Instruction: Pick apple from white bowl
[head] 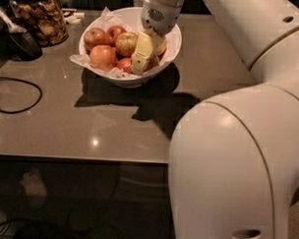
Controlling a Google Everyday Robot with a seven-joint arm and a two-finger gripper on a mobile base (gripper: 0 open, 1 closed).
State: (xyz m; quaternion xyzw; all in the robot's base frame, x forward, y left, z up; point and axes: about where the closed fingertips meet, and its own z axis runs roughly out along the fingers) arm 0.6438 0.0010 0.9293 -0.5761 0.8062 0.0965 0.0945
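Observation:
The white bowl [167, 57] stands at the back of the grey table, lined with crinkled white paper and holding several apples. My gripper [145, 55] reaches down from above into the right half of the bowl. A red-orange apple [161, 46] sits right against the gripper and is mostly hidden by it. To its left lie a large red-orange apple [103, 57], a yellowish apple [126, 43], a red apple [95, 37] and small dark red ones [114, 32].
A glass jar of brown snacks [41, 18] stands at the back left beside a dark object [19, 40]. A black cable [20, 95] loops across the table's left side. My white arm [242, 144] fills the right and front of the view.

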